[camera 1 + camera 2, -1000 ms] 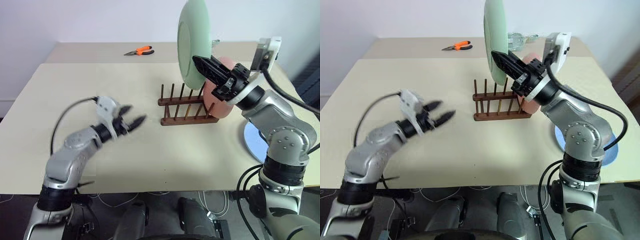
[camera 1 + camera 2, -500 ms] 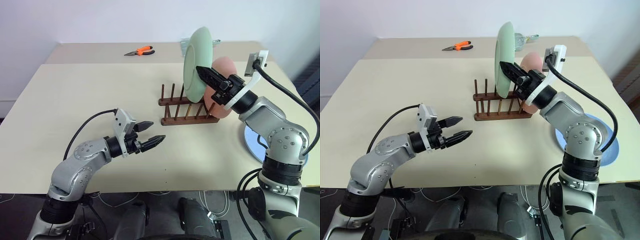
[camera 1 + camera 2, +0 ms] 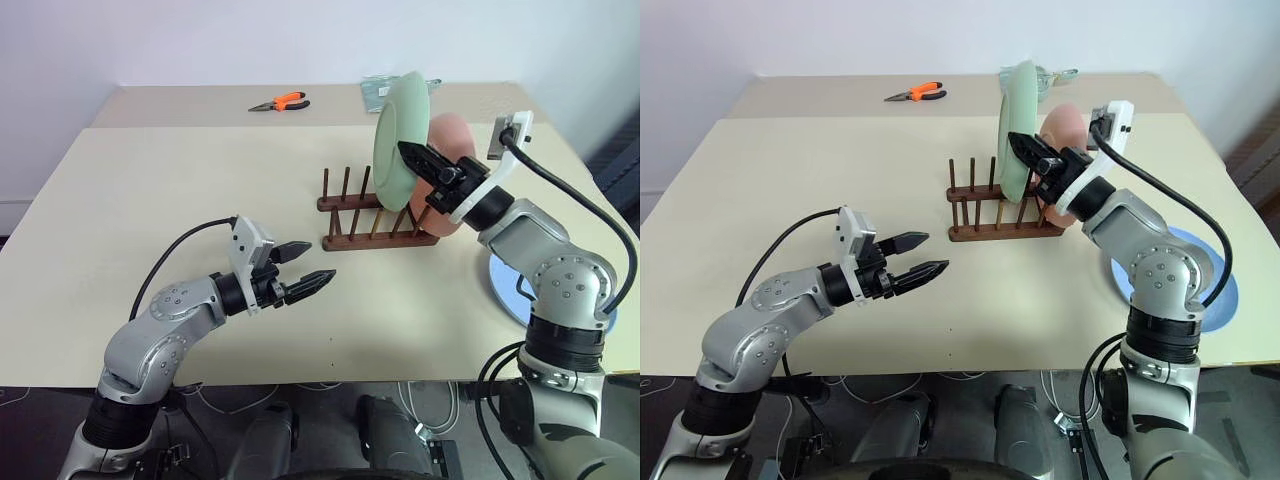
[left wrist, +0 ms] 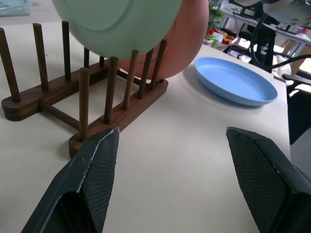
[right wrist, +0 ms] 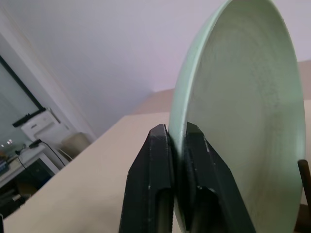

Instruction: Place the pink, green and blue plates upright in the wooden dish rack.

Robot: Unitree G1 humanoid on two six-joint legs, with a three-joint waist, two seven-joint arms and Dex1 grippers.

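Note:
The green plate (image 3: 398, 130) is held upright just over the wooden dish rack (image 3: 372, 241), tilted slightly. My right gripper (image 5: 175, 127) is shut on its rim, one finger on each face. The pink plate (image 3: 452, 135) stands upright in the rack just behind the green one. To the right of the rack, the blue plate (image 4: 233, 80) lies flat on the table, partly hidden behind my right arm in the head views. My left gripper (image 3: 318, 262) is open and holds nothing; it hovers level over the table, left of and nearer than the rack, pointing at it.
Orange-handled pliers (image 3: 280, 101) lie at the far side of the beige table (image 3: 180, 190). A clear packet (image 3: 375, 90) lies behind the rack at the far edge. The rack's left slots (image 4: 39, 58) stand free.
My right gripper has lowered the green plate toward the rack. My left arm swung in toward the rack and has since held still.

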